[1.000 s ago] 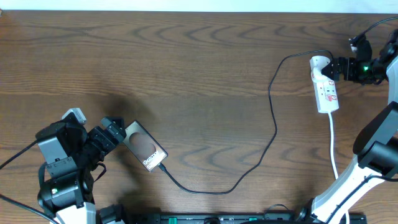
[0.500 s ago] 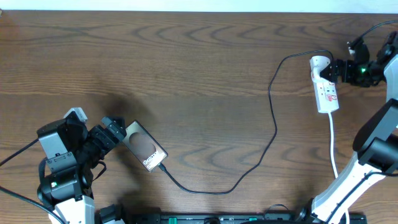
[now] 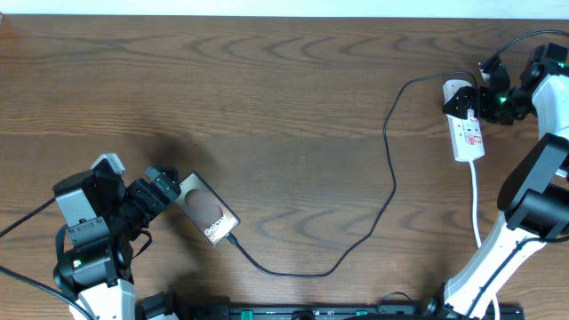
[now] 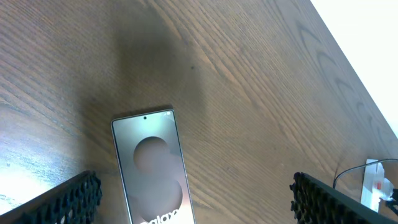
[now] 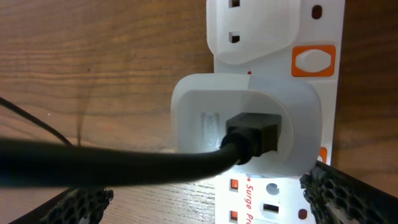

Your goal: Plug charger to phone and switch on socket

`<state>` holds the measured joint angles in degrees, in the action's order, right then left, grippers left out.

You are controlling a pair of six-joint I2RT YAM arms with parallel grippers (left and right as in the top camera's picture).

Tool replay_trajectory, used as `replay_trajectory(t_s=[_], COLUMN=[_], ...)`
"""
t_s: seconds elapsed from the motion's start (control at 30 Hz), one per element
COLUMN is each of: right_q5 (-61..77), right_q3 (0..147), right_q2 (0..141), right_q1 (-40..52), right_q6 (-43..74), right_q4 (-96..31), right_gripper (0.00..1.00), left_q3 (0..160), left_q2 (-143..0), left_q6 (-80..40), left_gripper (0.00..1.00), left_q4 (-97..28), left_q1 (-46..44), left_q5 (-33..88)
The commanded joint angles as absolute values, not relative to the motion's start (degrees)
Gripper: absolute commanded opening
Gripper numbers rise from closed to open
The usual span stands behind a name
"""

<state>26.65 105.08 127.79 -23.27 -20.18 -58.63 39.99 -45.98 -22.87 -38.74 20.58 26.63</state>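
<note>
Table: A dark wood-grain table [image 3: 267, 89] was seen across the whole overhead frame, and every item was laid on it.
Charger: The thin black charger [image 3: 392, 182] was traced from the socket at the upper right, down through the middle right of the frame, then in a shallow curve along the bottom centre to the phone at the lower left. Its tip was seen touching the phone's lower-right end; whether it was fully seated could not be told.
Socket: The white socket [image 3: 468, 132] was laid lengthwise near the upper right edge, and its white cord [image 3: 476, 200] was trailed down toward the lower right.
Phone: The phone [image 3: 206, 210] was placed at the lower left, turned diagonally, screen upward, with "Galaxy" lettering shown near its lower-right end.
Left claw: The left claw [image 3: 167, 188] was held wide at the phone's upper-left end. In the left wrist view the phone was framed between the two spread fingers, and no contact with either was seen.
Right claw: The right claw [image 3: 468, 100] was spread wide at the upper end of the socket, nothing being gripped.
Adapter: A white adapter [image 5: 205, 102] was seated in the socket at the centre of the right wrist view, with a black plug pushed into its face.
Switch: An orange switch [image 5: 314, 60] was seen at the upper right of that view; its position could not be told.
</note>
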Motion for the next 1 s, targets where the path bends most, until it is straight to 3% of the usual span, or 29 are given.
replay_trajectory(t_s=[0.0, 0.97], right_q5=[27.99, 31.68], right_q3=[104.88, 104.84], right_q2=[128.38, 132.92], right_q1=[-22.65, -22.31], right_q6=[-18.83, -14.15], right_q4=[-58.63, -57.58], right_gripper=[0.99, 0.99], left_q3=[40.40, 40.40], left_q2=[-45.98, -45.98], left_q6=[-22.57, -22.59], left_gripper=[0.96, 0.96], left_q4=[-38.79, -38.79], left_q1=[20.64, 20.64], left_q5=[26.28, 26.28])
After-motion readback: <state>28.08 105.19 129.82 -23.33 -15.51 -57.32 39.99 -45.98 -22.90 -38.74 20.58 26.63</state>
